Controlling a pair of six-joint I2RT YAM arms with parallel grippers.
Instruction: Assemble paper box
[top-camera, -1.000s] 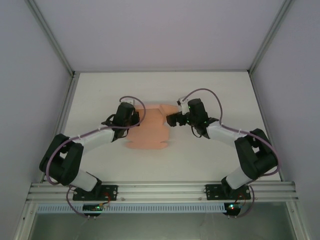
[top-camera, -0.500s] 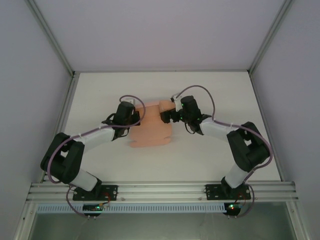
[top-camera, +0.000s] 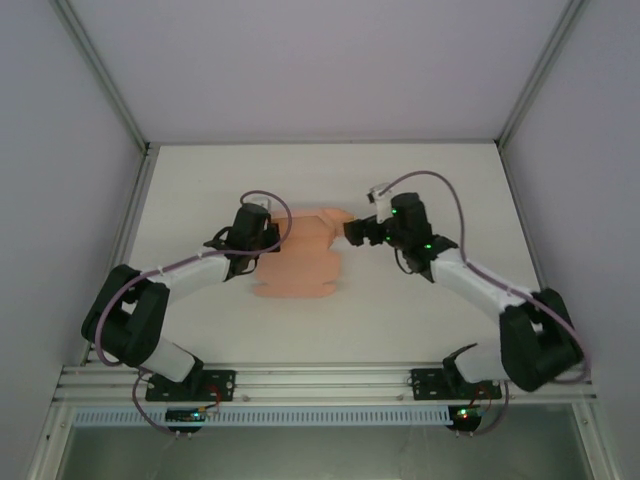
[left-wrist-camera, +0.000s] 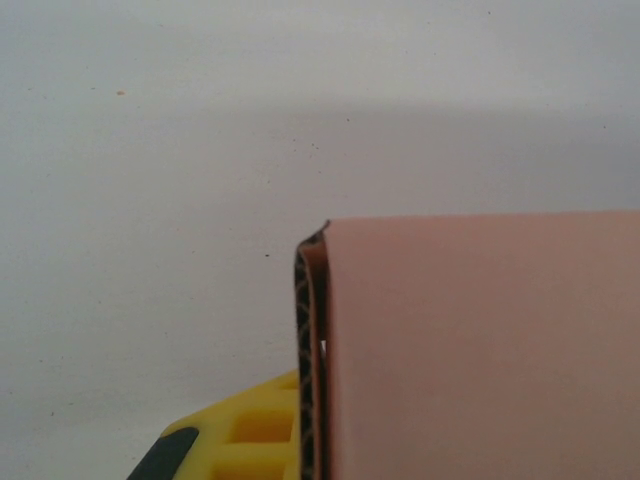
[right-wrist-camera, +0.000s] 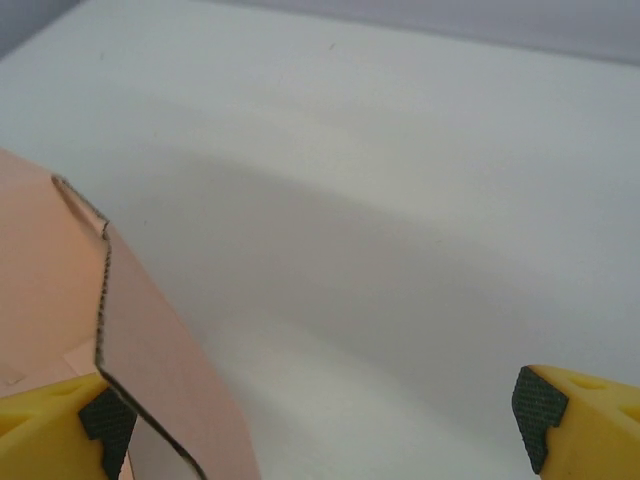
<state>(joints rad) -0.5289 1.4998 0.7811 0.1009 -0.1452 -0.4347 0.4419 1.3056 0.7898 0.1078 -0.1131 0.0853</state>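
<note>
Counter: white and flat (top-camera: 420, 190); it carries the sheet near its middle, ahead of both arm bases.

Paper box: a salmon-pink die-cut sheet (top-camera: 300, 265), not yet a box. Most of it lies flat on the counter between the two claws. The left wrist view shows a doubled, corrugated edge (left-wrist-camera: 308, 370) standing up from the surface. The right wrist view shows the far-right flap (right-wrist-camera: 150, 350) tilted up off the counter.

Left claw: at the sheet's left edge (top-camera: 268, 232). One yellow finger (left-wrist-camera: 245, 440) lies against the doubled edge. The card hides the other finger, so I cannot tell whether the claw is clenched on the fold.

Right claw: at the far-right flap (top-camera: 352, 232), released, with its fingers wide apart. The flap's edge touches the inner pad (right-wrist-camera: 105, 415), and the rest of the gap is bare counter.

Step in hand: judged an early fold, with side panels being raised while the base stays down.

Next move: likely calls for the right claw to close on the flap or nudge it upright. The left side should brace the sheet so the thin card creases rather than slides.
</note>
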